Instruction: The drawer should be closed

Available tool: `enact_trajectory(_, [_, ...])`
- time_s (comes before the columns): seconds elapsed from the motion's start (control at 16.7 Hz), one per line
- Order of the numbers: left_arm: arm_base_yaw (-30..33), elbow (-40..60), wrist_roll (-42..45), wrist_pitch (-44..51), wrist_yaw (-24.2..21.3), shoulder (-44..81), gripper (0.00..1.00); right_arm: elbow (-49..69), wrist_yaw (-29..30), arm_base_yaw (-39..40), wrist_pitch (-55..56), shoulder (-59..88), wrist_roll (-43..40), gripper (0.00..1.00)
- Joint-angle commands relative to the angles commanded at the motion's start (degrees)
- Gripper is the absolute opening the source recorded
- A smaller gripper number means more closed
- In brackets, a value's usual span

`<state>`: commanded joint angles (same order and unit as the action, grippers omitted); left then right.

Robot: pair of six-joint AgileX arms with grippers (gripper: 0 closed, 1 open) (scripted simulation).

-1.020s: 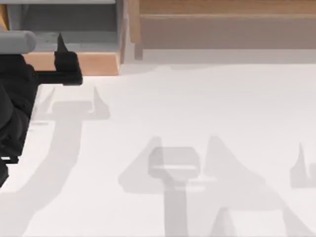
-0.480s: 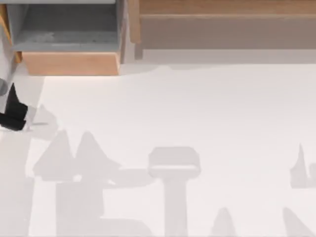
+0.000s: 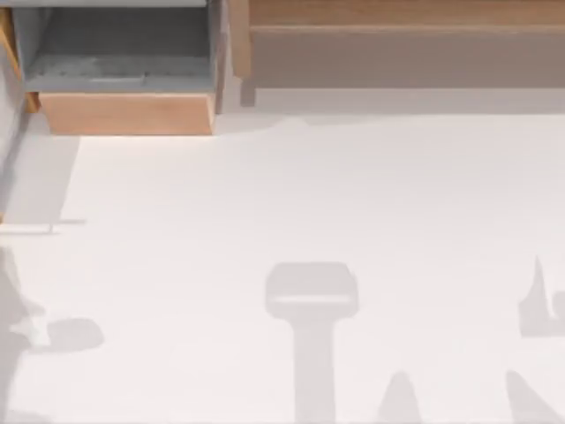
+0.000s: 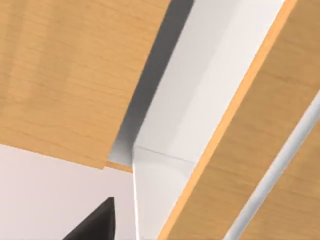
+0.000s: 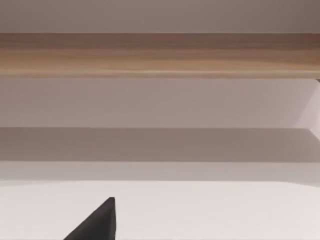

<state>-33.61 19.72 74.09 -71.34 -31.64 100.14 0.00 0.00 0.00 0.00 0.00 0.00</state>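
Drawer (image 3: 124,84) sits at the far left of the bench (image 3: 353,221) in the top view, mostly out of frame, and is pulled out: white inside exposed in the left wrist view, wooden front panel with a white bar handle. So it's not shut yet.

Long wooden ledge (image 3: 397,44) runs along the back to its right; ignore that one.

Left hand: a single dark fingertip (image 4: 97,222) shows in the left wrist view, near a wooden panel w/ a white gap beside it. Can't tell if that hand is released or clenched. Right hand: likewise one fingertip (image 5: 97,222) over bare bench, facing the ledge; state can't be told.

Handling, as I judge it: drawer is a rigid box on slides, no grasp needed. Push flat on the wooden front, approx mid-panel, straight back. Off-centre contact could skew or jam it. Smooth face may let a fingertip slip, so keep contact square.
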Motion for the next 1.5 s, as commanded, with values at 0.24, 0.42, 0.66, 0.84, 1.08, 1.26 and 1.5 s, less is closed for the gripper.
enact_trajectory(0.24, [-6.50, 3.18, 12.62, -10.70, -8.43, 9.09, 1.00, 0.00, 0.00, 0.00, 0.00, 0.00, 0.00, 1.00])
enact_trajectory(0.42, [-7.56, 5.00, 16.38, -15.85, -11.51, 13.13, 1.00, 0.00, 0.00, 0.00, 0.00, 0.00, 0.00, 1.00])
enact_trajectory(0.66, [-7.59, 5.35, 17.06, -16.93, -11.99, 13.96, 1.00, 0.00, 0.00, 0.00, 0.00, 0.00, 0.00, 1.00])
enact_trajectory(0.84, [-7.25, 5.36, 17.01, -16.70, -11.74, 13.84, 1.00, 0.00, 0.00, 0.00, 0.00, 0.00, 0.00, 1.00])
enact_trajectory(1.08, [-4.85, 8.83, 17.01, -14.86, -9.27, 15.29, 1.00, 0.00, 0.00, 0.00, 0.00, 0.00, 0.00, 1.00])
enact_trajectory(1.26, [-4.14, 9.83, 16.99, -14.31, -8.57, 15.73, 1.00, 0.00, 0.00, 0.00, 0.00, 0.00, 0.00, 1.00])
enact_trajectory(1.5, [-4.14, 9.83, 16.99, -14.31, -8.57, 15.73, 0.85, 0.00, 0.00, 0.00, 0.00, 0.00, 0.00, 1.00])
